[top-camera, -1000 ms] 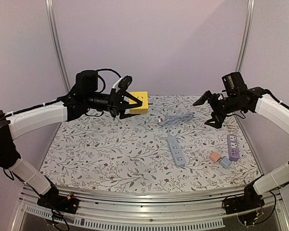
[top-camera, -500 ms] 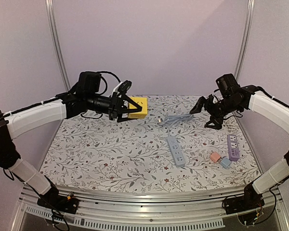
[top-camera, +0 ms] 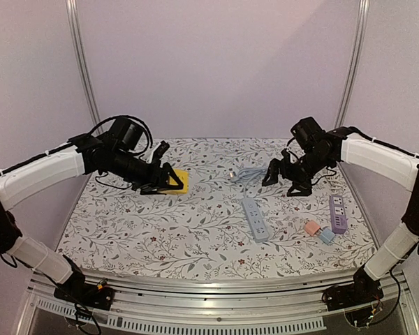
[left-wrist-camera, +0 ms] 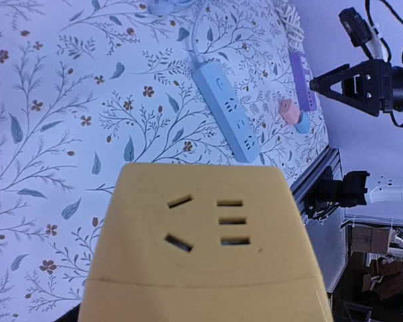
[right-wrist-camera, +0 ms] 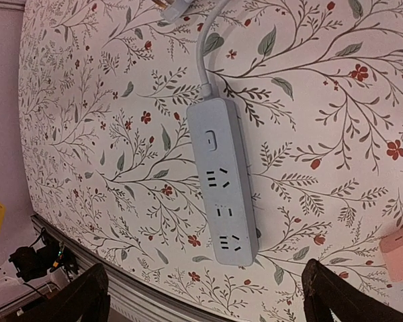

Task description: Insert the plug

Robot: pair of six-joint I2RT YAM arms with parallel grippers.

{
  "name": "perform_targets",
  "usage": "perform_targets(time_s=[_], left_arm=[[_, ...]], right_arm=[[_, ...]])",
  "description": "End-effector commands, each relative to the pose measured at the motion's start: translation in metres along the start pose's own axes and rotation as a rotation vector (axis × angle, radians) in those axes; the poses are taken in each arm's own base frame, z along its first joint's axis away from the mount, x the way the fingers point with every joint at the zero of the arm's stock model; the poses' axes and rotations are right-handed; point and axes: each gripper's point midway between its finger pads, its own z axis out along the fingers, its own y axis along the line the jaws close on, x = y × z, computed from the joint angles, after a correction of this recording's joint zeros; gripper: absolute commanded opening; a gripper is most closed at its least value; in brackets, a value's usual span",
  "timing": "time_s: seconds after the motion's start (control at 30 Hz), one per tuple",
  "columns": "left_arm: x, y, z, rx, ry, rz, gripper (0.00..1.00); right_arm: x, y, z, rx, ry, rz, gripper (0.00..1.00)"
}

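My left fingers (top-camera: 156, 187) are clamped on the yellow socket cube (left-wrist-camera: 201, 235), which is held up above the counter (top-camera: 126, 230). Its socket face is turned toward my wrist camera, so the slots are plain to see. The cube looks like hard, smooth moulded plastic. I judge it light and rigid, and likely to twist in a loose hold once a plug pushes against it. The grip belongs across two opposite flat sides, clear of the slotted face.

My right fingers (right-wrist-camera: 339, 298) stand wide apart with nothing between them. The blue power strip (right-wrist-camera: 221, 181) lies flat below and between them, and its cord (right-wrist-camera: 205, 47) runs away beyond the fingertips. The cord lies in a loose bundle on the counter, and the plug (top-camera: 234, 171) shows only as a small pale piece at the bundle's end, just beyond my right fingers. It is too small for me to read its prongs.

I judge the plug stiff and light, with a limp cord that will drag and tug it sideways. The place to take it is across the flat sides of its body, just behind the prongs, never on the cable. A grip on the cable would let the plug swing and miss the slots. The prongs are thin metal and would bend if pressed in crooked. A purple power strip (top-camera: 337, 213) lies outside my right fingers, well apart from the cube.
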Motion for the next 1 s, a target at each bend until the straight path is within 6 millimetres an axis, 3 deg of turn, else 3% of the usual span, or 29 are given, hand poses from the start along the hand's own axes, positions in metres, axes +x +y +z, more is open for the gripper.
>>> perform_targets(time_s=[0.0, 0.23, 0.67, 0.97], left_arm=[[0.012, 0.031, -0.019, -0.16, -0.03, -0.003, 0.0], [0.023, 0.051, -0.027, -0.26, -0.039, -0.031, 0.0], [0.026, 0.05, -0.031, -0.274, 0.009, 0.029, 0.0], [0.03, 0.052, -0.029, -0.274, 0.028, 0.023, 0.0]], right_arm=[[0.003, -0.006, 0.015, 0.063, 0.044, -0.061, 0.99], [0.015, -0.004, 0.045, 0.072, 0.122, -0.095, 0.99], [0.029, 0.009, 0.081, -0.006, 0.214, -0.176, 0.99], [0.044, -0.01, 0.105, 0.049, 0.277, -0.186, 0.99]])
